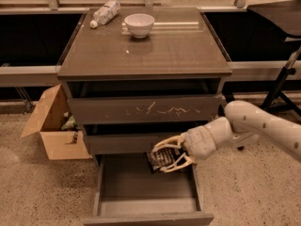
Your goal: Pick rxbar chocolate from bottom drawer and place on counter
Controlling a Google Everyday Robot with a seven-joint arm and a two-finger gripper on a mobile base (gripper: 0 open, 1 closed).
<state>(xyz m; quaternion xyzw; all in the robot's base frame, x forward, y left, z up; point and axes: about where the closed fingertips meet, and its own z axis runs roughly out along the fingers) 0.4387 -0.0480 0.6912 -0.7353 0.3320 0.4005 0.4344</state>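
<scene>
My gripper [165,160] is shut on the rxbar chocolate [158,159], a small black bar with pale print. It holds the bar in the air above the open bottom drawer [146,188], level with the middle drawer front. The white arm reaches in from the right. The drawer's flat grey floor shows bare below the bar. The counter [150,48], the glossy grey-brown cabinet top, lies well above the gripper.
A white bowl [139,24] and a clear plastic bottle [104,13] lie at the back of the counter. The scratched upper drawer front [146,109] is shut. An open cardboard box [52,126] stands on the floor to the left. A dark stand [282,84] is at the right.
</scene>
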